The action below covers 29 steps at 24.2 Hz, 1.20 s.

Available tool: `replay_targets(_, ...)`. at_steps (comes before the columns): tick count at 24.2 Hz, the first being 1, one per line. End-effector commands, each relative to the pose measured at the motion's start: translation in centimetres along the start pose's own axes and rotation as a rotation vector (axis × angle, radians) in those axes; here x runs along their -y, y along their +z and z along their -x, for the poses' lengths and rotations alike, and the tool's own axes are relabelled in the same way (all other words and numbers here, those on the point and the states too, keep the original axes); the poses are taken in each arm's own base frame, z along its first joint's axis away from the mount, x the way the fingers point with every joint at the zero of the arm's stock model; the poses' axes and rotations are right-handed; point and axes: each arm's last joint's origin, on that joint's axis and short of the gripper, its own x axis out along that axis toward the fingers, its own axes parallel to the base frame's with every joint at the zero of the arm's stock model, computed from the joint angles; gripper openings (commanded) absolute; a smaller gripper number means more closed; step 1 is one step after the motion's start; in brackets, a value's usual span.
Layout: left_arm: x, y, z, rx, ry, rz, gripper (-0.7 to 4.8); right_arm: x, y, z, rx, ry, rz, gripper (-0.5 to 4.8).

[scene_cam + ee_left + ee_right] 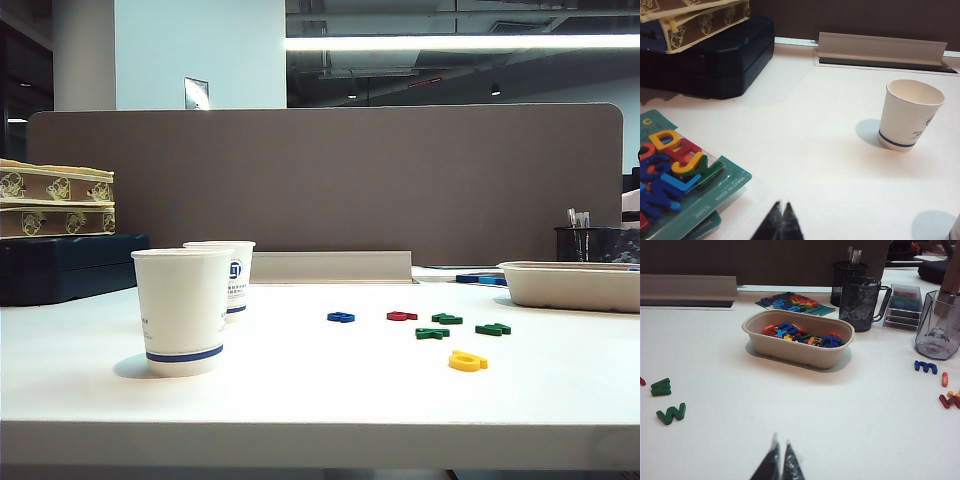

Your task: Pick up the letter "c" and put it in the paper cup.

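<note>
The paper cup, white with a dark blue band at its base, stands at the front left of the table; only a sliver of it shows in the left wrist view. Right of the middle lies a small flat red piece that I take for the letter "c"; its shape does not read from this low angle. My left gripper is shut and empty over bare table, well short of the cups. My right gripper is shut and empty, short of the beige tray. Neither gripper shows in the exterior view.
A second white cup with a blue logo stands behind the paper cup. Blue, green and yellow letters lie round the red one. The beige tray holds several letters. A navy case stands back left, with a letter pack on that side.
</note>
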Motion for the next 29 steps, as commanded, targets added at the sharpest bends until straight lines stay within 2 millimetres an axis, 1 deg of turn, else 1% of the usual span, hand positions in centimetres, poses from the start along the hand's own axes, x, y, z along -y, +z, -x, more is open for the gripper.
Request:
replay_targets(1, 0.0, 0.2, 0.0, 0.015, -0.004, 0.003, -0.06, 0.0, 0.0, 0.0, 0.011, 0.003, -0.006, 0.09)
replay_targets(6, 0.0, 0.5, 0.3, 0.052, -0.006, 0.006, -0.06, 0.0, 0.0, 0.0, 0.010, 0.003, -0.006, 0.09)
replay_targets(12, 0.0, 0.9, 1.2, 0.120, -0.009, 0.010, -0.06, 0.0, 0.0, 0.0, 0.011, 0.003, -0.006, 0.09)
replay_targets(20, 0.1, 0.9, 1.2, 0.118, -0.052, 0.008, -0.06, 0.0, 0.1, 0.0, 0.018, 0.003, -0.007, 0.09)
replay_targets(29, -0.5, 0.9, 1.1, 0.120, -0.033, 0.009, -0.06, 0.0, 0.1, 0.0, 0.018, 0.003, -0.007, 0.09)
